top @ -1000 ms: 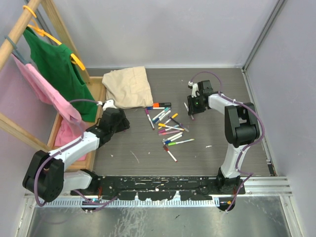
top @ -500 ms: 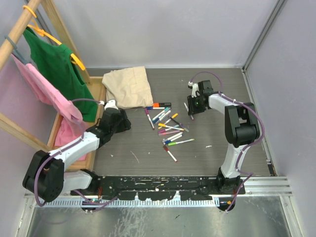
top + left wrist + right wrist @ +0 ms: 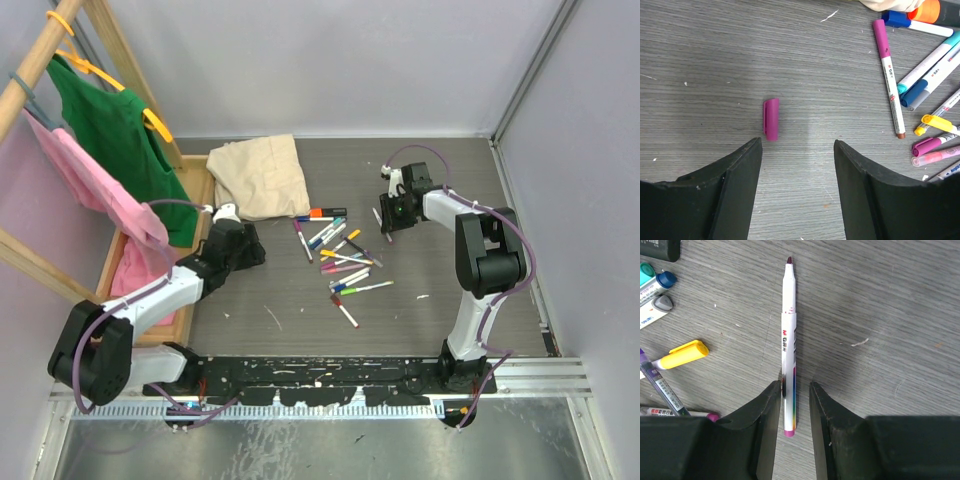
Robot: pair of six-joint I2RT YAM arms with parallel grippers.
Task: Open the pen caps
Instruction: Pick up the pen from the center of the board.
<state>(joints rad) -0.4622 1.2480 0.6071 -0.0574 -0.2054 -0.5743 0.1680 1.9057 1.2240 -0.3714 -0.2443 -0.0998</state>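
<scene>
Now: left end effector (image 3: pixel 797 150) spread wide, holding nothing. Magenta cap (image 3: pixel 771 119) lies loose on worktop (image 3: pixel 715 60), just ahead of one finger, untouched. Right end effector (image 3: pixel 794 390) narrowed, straddling uncapped pen (image 3: pixel 789 340) at rear barrel, tip pointing away. Other pens (image 3: pixel 340 262), capped, heaped between arms.

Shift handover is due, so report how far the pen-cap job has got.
Done: one purple cap lies loose on the table ahead of the open left fingers, and one uncapped pen shows a bare tip. In hand: that pen lies between the right fingers; they do not clamp it yet. Left: most pens in the pile still wear caps, such as the yellow-capped pen.
</scene>
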